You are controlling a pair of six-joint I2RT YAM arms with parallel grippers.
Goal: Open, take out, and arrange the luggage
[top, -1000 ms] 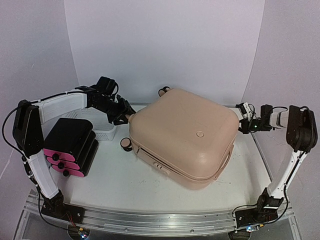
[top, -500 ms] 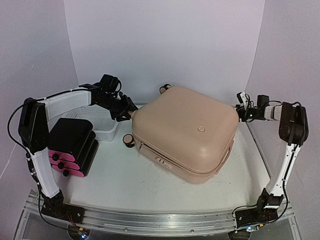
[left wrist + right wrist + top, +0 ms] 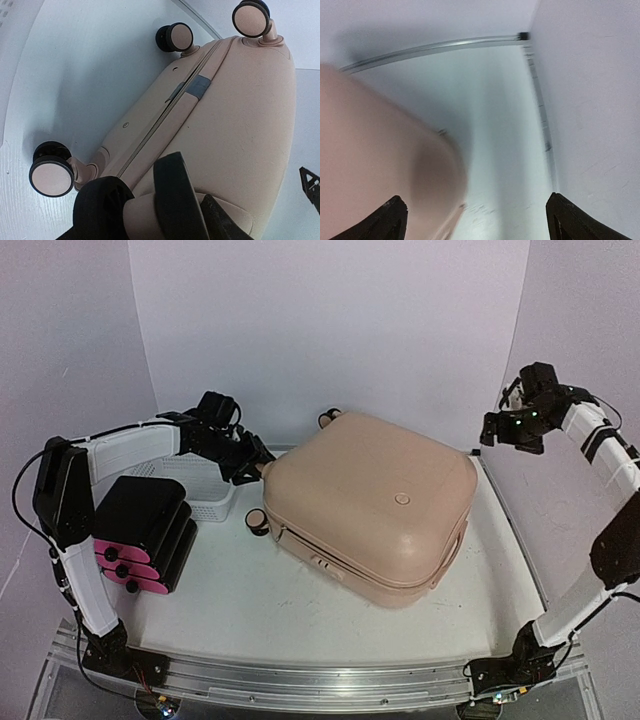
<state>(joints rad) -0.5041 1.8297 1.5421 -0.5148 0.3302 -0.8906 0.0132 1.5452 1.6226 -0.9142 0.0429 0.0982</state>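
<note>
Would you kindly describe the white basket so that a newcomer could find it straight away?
Start at the big beige-pink suitcase in the middle of the table. Left of it sits a black box with pink drawer fronts; the basket stands just behind that box. It alone is white and perforated.

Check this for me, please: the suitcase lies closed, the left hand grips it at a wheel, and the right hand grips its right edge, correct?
Not the last part: the right hand grips nothing; it hangs open in the air, apart from the suitcase, as the top view shows. The suitcase does lie closed, with the left hand gripping it at a wheel.
</note>
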